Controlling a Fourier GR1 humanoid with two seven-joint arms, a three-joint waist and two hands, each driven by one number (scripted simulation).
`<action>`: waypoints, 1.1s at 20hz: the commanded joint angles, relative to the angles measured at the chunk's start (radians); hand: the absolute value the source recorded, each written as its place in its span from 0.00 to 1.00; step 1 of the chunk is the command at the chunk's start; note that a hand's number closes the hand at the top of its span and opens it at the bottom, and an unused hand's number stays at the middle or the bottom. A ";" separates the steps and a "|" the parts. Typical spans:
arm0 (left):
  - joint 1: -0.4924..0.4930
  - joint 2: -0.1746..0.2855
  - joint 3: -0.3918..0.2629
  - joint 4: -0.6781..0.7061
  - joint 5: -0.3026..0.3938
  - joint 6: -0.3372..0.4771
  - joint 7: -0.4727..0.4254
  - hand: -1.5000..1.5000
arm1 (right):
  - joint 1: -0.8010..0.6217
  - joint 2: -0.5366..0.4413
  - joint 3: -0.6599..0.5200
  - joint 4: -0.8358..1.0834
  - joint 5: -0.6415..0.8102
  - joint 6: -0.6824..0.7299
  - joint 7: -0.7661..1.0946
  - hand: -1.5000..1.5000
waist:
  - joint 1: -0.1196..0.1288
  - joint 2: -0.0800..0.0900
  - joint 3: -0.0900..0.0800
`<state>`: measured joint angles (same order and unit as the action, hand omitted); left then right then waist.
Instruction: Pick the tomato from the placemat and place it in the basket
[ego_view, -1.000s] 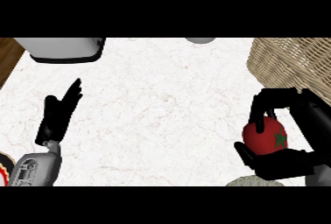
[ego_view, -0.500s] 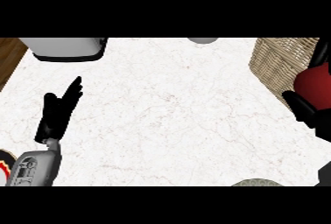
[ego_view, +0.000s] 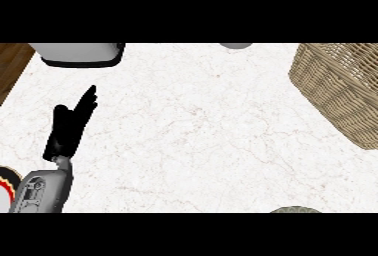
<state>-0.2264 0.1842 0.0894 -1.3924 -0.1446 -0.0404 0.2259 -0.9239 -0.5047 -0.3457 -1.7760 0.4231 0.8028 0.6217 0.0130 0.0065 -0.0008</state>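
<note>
left hand (ego_view: 66, 129) resting, fingers straight | basket (ego_view: 341, 89) at right edge, contents unclear

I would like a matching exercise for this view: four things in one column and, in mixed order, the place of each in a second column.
Column one:
1. left hand
2. wicker basket
3. grey container
4. placemat

Column two:
A. at the bottom edge, right of centre, only its rim showing
B. at the top left corner of the counter
C. at the right side of the counter
D. at the left side, fingers straight, holding nothing

Pairs: 1-D, 2-C, 3-B, 4-A.
</note>
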 joint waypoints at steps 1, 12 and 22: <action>-0.012 0.004 0.009 0.017 0.008 -0.008 -0.012 0.50 | 0.014 -0.137 0.064 0.146 0.139 -0.016 -0.137 1.00 | 0.010 0.006 0.001; -0.009 -0.038 -0.027 -0.024 -0.023 0.028 0.036 0.50 | 0.044 -0.341 0.057 0.680 0.286 -0.302 -0.682 1.00 | 0.009 0.002 0.002; -0.030 -0.002 0.012 0.045 0.001 -0.010 -0.012 0.50 | -0.032 -0.313 0.124 1.090 0.389 -0.495 -0.960 1.00 | 0.019 0.005 0.001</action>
<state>-0.2497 0.1646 0.0831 -1.3700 -0.1591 -0.0303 0.2237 -0.9251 -0.8236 -0.2470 -0.8321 0.7627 0.3909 -0.2439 0.0269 0.0099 0.0006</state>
